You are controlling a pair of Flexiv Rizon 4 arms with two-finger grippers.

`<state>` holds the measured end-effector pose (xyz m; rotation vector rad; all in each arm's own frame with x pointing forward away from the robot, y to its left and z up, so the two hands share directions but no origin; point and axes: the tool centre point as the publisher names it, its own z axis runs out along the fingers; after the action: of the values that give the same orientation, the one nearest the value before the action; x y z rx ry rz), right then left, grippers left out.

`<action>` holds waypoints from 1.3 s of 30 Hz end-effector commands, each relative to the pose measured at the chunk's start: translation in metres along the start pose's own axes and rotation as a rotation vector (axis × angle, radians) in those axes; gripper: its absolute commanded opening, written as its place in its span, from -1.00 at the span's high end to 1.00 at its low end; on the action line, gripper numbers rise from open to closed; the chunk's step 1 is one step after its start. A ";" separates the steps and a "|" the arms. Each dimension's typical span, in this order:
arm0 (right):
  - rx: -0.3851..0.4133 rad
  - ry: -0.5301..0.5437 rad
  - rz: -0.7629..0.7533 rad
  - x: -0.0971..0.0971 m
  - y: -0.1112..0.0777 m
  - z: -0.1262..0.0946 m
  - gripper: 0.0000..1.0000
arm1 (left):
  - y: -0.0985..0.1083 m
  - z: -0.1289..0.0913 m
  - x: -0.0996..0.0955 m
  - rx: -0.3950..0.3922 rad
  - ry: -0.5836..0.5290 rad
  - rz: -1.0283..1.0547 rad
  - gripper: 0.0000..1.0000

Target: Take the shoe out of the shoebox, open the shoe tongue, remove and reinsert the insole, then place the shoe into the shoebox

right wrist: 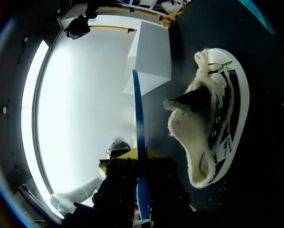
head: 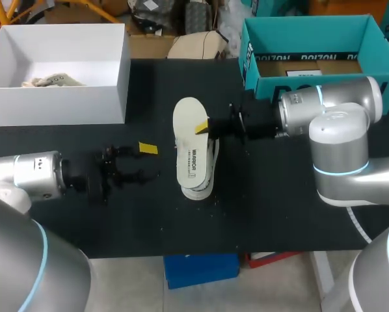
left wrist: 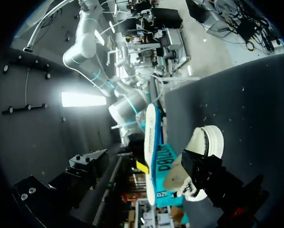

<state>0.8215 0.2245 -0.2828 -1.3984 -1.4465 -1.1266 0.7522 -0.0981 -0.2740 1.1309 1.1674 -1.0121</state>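
**Feeding the insole back in, toe first**

My right gripper is clamped on the long white foam insole with a blue edge. It grips one long edge near the middle, with a yellow tip on either face. The insole hangs flat-side up just above the white canvas sneaker with the fleecy lining. In the right wrist view I see the insole edge-on between the fingers.

The sneaker is out on the black table mat, well apart from the open white cardboard box that I take for the shoebox. It looks to be standing on its sole with the opening turned up, though I would not swear to the exact tilt.

My left gripper stands wide and empty, just beside the sneaker on its left and not touching it.

I judge the insole to be out, so reinsertion is the step in hand. To do it well I would:

- bring the left gripper in first to pin the heel or sole, because a loose shoe on its sole will slide when pushed;
- tip the insole so its toe end leads into the opening, beneath the tongue;
- slide it along the shoe's floor rather than pressing it down flat.

The fleece will likely drag on the foam and fold it. A mid-edge grip also gives little control of the tip, so I would go slowly and let go only once the heel end has seated.
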 end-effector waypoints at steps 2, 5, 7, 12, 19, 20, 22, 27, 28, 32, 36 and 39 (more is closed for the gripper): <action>0.000 -0.002 0.001 0.000 0.000 0.001 1.00 | 0.009 0.012 0.010 -0.036 -0.011 0.010 -1.00; 0.000 -0.002 0.001 0.000 0.000 0.001 1.00 | 0.018 0.016 0.013 -0.041 -0.013 0.011 -1.00; 0.000 -0.002 0.001 0.000 0.000 0.001 1.00 | 0.023 0.020 0.014 -0.044 -0.014 0.011 -1.00; 0.000 -0.002 0.001 0.000 0.000 0.001 1.00 | 0.035 0.033 0.014 -0.047 -0.020 0.019 -1.00; 0.000 -0.002 0.001 0.000 0.000 0.001 1.00 | 0.041 0.049 0.018 -0.032 -0.023 0.018 0.20; 0.000 -0.002 0.001 0.000 0.000 0.001 1.00 | 0.041 0.051 0.019 -0.026 -0.024 0.016 0.20; 0.000 -0.002 0.001 0.000 0.000 0.001 1.00 | 0.042 0.055 0.021 -0.021 -0.025 0.012 0.19; 0.000 -0.002 0.001 0.000 0.000 0.001 1.00 | 0.046 0.064 0.018 -0.007 -0.032 0.016 0.16; 0.000 -0.002 0.001 0.000 0.000 0.001 1.00 | 0.046 0.066 0.017 -0.003 -0.035 0.021 0.15; 0.000 -0.002 0.001 0.000 0.000 0.001 1.00 | 0.049 0.075 0.014 0.009 -0.037 0.028 0.12; 0.000 -0.002 0.001 0.000 0.000 0.001 1.00 | 0.049 0.081 0.015 0.022 -0.037 0.029 0.17; 0.000 -0.002 0.001 0.000 0.000 0.001 1.00 | 0.050 0.084 0.016 0.026 -0.038 0.027 0.28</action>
<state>0.8215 0.2245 -0.2829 -1.3986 -1.4464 -1.1265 0.8125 -0.1682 -0.2787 1.1373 1.1107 -1.0264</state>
